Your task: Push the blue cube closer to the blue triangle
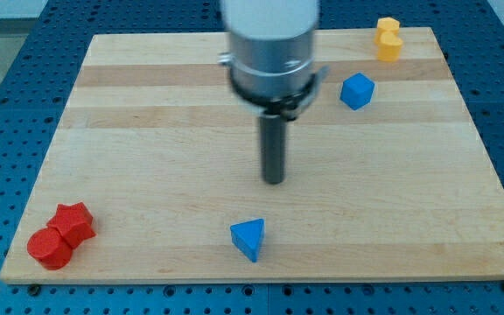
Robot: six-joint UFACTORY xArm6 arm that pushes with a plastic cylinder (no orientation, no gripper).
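The blue cube (356, 91) sits on the wooden board near the view's upper right. The blue triangle (248, 237) lies near the bottom edge, a little left of centre. My tip (273, 180) is in the middle of the board, touching no block. It stands above and slightly right of the blue triangle, and well to the lower left of the blue cube.
A yellow block (388, 38) sits at the board's top right corner. A red star-shaped block (73, 222) and a red cylinder (49, 248) lie together at the bottom left corner. The board (147, 131) rests on a blue perforated table.
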